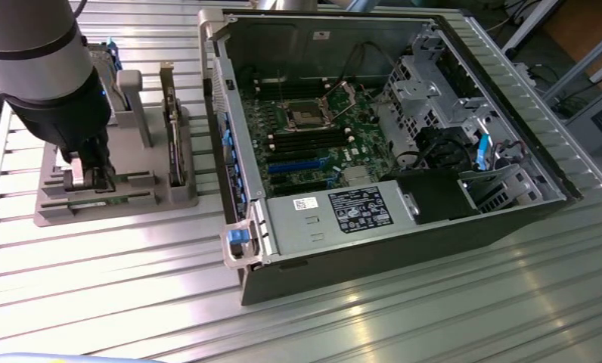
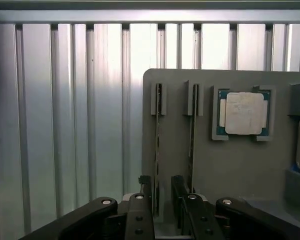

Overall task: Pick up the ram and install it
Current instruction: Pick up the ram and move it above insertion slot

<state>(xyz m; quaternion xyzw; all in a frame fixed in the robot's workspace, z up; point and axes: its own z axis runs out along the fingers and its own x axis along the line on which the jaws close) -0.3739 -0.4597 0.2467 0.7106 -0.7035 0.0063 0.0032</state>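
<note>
The gripper (image 2: 161, 192) is open, with a finger on each side of the ram (image 2: 158, 145) in the gray holder (image 2: 230, 170), so nothing is in the computer (image 1: 382, 265) yet.

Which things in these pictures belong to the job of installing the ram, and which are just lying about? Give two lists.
Belong to the job:
ram in the grey holder
gripper, open astride it
motherboard in the computer case

Lying about:
processor chip
neighbouring stick
power supply
</note>
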